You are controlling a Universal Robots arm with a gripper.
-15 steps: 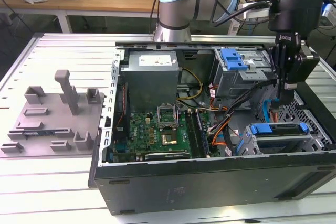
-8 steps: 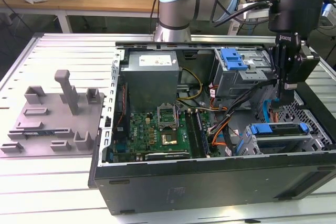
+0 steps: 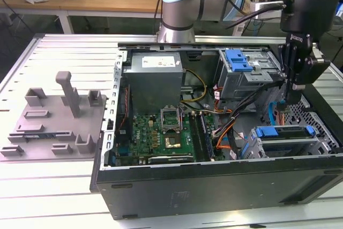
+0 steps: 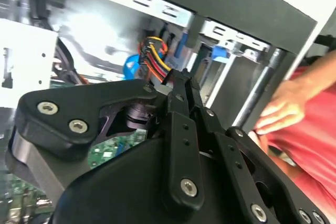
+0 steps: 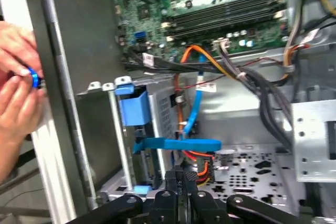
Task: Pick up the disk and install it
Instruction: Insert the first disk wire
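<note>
The black linkage (image 4: 157, 182) behind the fingers (image 4: 181, 95) sits closest to the lens in both wrist views. The fingers are drawn together to a narrow tip with what appears to be a small dark item between them. In the exterior view they hang inside the open computer case (image 3: 214, 186), which lies on its side on the slatted table (image 3: 59, 191), over the perforated floor at the exterior view's right end. The disk (image 3: 284, 146) is not held. It appears to sit in the drive cage (image 3: 252, 148) by the case's near wall, its blue bracket (image 3: 284, 131) along the upper edge. Its long axis runs across the exterior view from left to right, parallel to that wall. From the fingers (image 3: 293, 92) it lies below and toward the near wall, close but apart. They would have to travel down and toward the near wall, I judge, to meet its bracket. How deep the disk sits in the cage, and whether it is fully seated, cannot be made out, since the cage wall covers its lower part. In the first wrist view the fingers (image 5: 175, 178) point at a blue cable (image 5: 197, 106) and orange wiring beside the cage. A person's hand (image 5: 16, 77) holds a small blue item outside the case wall, and what that item is stays unclear.
</note>
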